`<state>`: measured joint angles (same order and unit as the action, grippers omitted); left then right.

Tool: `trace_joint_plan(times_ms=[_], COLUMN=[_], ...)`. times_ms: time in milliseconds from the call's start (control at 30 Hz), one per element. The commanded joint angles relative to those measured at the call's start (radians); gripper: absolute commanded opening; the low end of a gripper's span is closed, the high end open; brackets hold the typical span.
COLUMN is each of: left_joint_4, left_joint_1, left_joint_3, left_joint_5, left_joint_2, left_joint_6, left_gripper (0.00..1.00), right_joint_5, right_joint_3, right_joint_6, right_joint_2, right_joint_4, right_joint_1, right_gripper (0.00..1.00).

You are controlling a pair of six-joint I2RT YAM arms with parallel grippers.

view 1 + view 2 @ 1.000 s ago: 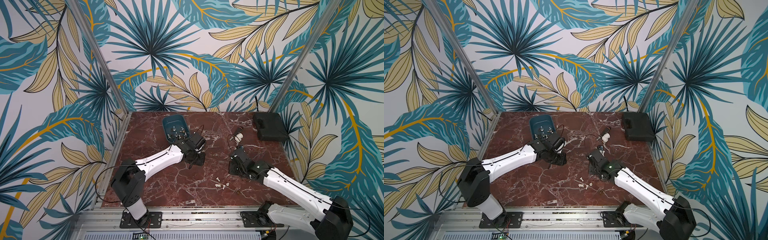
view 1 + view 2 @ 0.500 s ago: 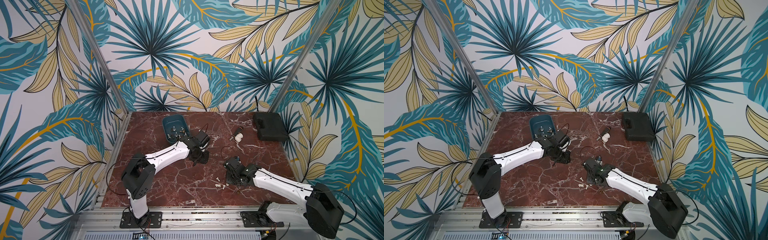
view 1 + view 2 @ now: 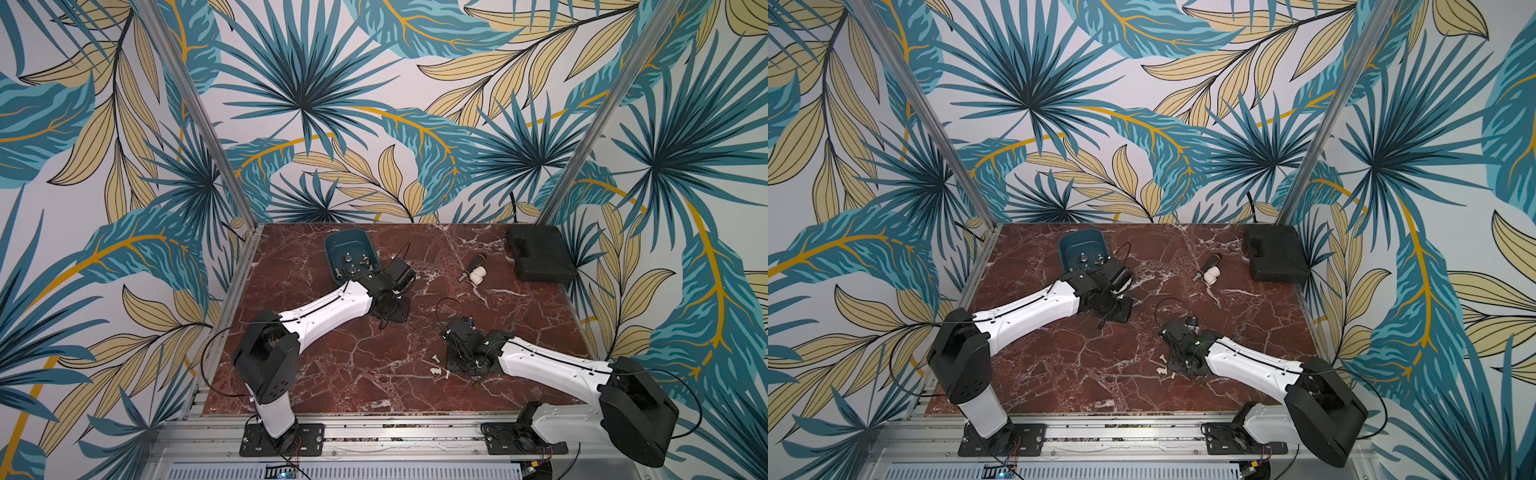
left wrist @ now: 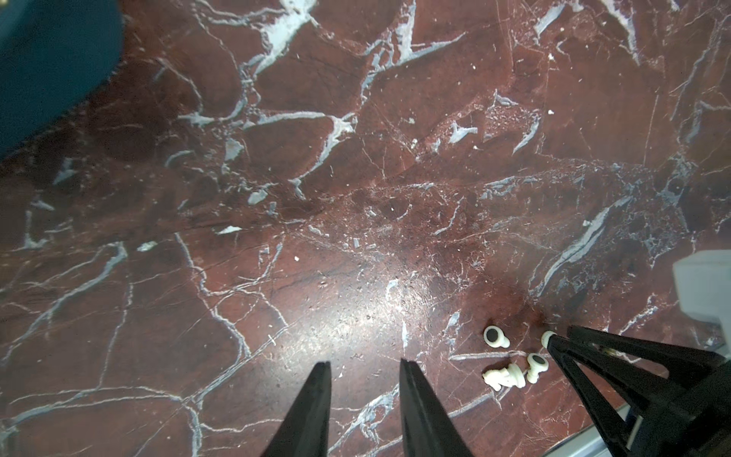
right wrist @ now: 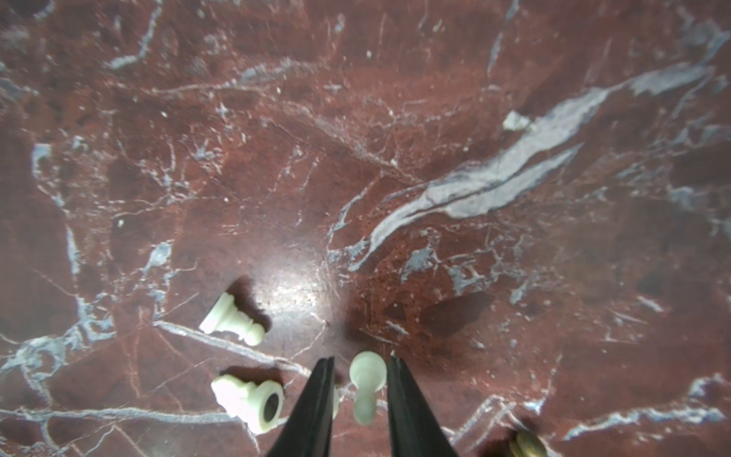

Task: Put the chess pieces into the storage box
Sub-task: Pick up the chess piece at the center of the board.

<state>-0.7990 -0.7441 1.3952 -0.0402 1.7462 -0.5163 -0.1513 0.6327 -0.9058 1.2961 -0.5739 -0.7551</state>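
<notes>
Right claw is straddling a white pawn lying flat, jaws narrow, not gripping, well apart from the storage box | left claw is hovering near the storage box, narrowly parted, empty.

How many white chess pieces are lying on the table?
4: a pawn, a knight and a small piece lying close together, and one more pawn between the right claw tips. Others may hide under the right arm.

Bright, even light from above; a glare patch shines on the tabletop; the right wrist view is blurry.
</notes>
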Motion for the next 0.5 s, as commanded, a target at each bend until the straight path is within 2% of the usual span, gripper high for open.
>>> trace_joint_plan(times_ms=[0,267,467], left_joint_4=[-0.008,-0.021,-0.047], left_joint_1=[0.011,0.016,0.051], left_joint_3=[0.018,0.006,0.0], left_joint_5=[0.016,0.03,0.072], left_joint_2=[-0.03,-0.04,-0.121], left_joint_6=[0.015,0.014,0.026], left_gripper=[0.34,0.33,0.33], right_joint_5=[0.011,0.015,-0.006], right_joint_3=[-0.022,0.006,0.137], right_joint_6=[-0.016,-0.007,0.042], right_joint_2=[0.008,-0.029,-0.069], right_joint_4=[0.013,-0.035,-0.18], right_joint_1=[-0.007,-0.009,-0.009], right_gripper=[0.25,0.05,0.0])
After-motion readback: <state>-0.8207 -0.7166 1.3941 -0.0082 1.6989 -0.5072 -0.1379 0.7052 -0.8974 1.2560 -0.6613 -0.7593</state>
